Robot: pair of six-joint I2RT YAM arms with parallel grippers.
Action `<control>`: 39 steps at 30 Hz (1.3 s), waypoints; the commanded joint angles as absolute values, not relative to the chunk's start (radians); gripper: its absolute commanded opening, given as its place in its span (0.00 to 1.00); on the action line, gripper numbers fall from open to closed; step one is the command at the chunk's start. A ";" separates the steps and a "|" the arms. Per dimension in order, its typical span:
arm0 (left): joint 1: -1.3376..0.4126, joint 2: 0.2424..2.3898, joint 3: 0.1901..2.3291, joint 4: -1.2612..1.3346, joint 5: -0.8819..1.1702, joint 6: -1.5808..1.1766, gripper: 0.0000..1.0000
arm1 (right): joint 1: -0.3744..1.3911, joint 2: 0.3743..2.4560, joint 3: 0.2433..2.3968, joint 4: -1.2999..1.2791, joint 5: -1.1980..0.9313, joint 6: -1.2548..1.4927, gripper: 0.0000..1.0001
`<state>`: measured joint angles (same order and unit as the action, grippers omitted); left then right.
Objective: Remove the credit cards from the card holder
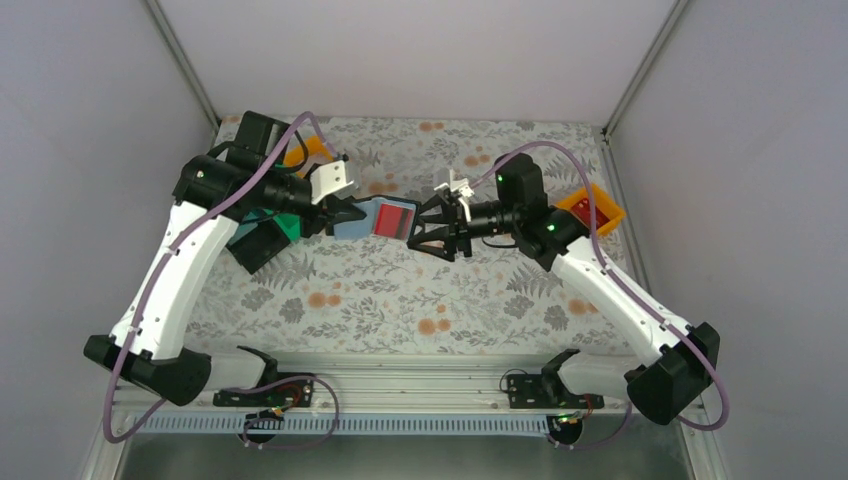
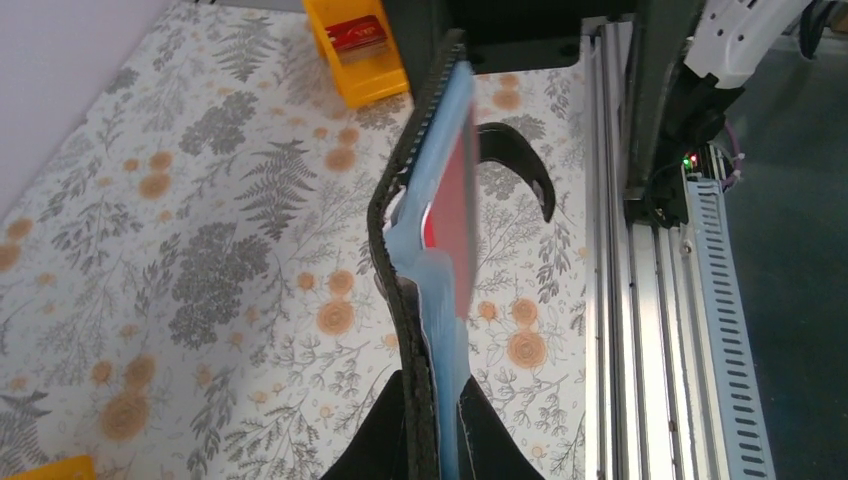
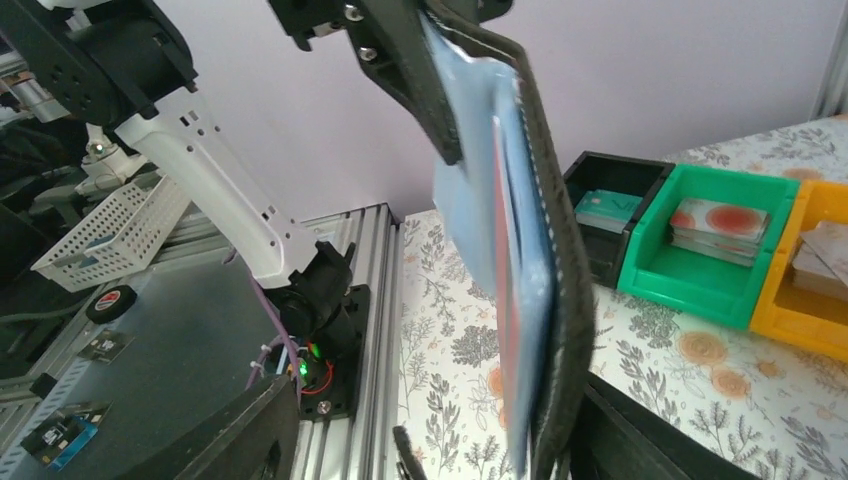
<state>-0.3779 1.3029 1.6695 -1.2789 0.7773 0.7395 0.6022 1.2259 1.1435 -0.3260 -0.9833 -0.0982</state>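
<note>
Firstly, left trays: an orange tray (image 1: 312, 150) sits at the far-left corner of the flowered table (image 1: 400, 300). A green tray (image 1: 283, 225) and a black tray (image 1: 262, 248) lie partly under the left arm. The right wrist view shows the three side by side in a row, with cards lying in each.
Left gripper (image 1: 345, 213): clamped on the left end of the card holder, with its fingers (image 2: 385, 445) pressed on both faces.
Card holder (image 1: 385, 215): held up off the table over the middle of the cloth, between the two grippers. The black outer shell faces down and the pale bluish inner side faces up, with a bend near the grip.
Credit card (image 1: 395, 220): red, in a pocket on the holder's right half and not yet out. Whether other cards are inside cannot be told.
Room below: bare cloth lies under and in front of the holder, down to the aluminium rail (image 1: 400, 375) along the near edge.
Right gripper (image 1: 412, 228): jaws wide apart, one on each side of the holder's right end. One finger (image 2: 520, 165) stands clear of the blue face with a gap. The other is hidden behind the holder, so whether it touches cannot be told.
Right edge: a second orange tray (image 1: 592, 210) lies against the table's right side behind the right arm, with a red card in it.
</note>
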 commanded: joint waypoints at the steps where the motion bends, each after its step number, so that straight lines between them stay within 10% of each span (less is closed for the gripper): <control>1: -0.381 1.304 1.667 -1.247 0.774 0.702 0.02 | 0.616 1.211 1.143 -0.271 -1.028 -0.085 0.63; 9: -0.382 1.298 1.652 -1.248 0.790 0.712 0.02 | 0.618 1.218 1.134 -0.195 -0.936 -0.010 0.05; 17: -0.380 1.280 1.637 -1.222 0.774 0.692 0.02 | 0.610 1.207 1.107 -0.193 -0.847 0.037 0.04; 23: -0.380 1.284 1.644 -1.232 0.811 0.700 0.02 | 0.615 1.248 1.113 -0.168 -0.897 0.075 0.31; 31: -0.378 1.279 1.623 -1.218 0.785 0.692 0.03 | 0.615 1.220 1.088 -0.139 -0.886 0.074 0.04; 39: -0.210 1.317 1.606 -1.084 0.638 0.606 0.37 | 0.608 1.247 1.104 -0.229 -0.762 0.176 0.04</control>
<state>-0.3096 1.3018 1.6016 -1.1763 0.6991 0.6498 0.6102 1.2388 1.0912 -0.1791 -0.8639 0.0952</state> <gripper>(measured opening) 0.318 0.081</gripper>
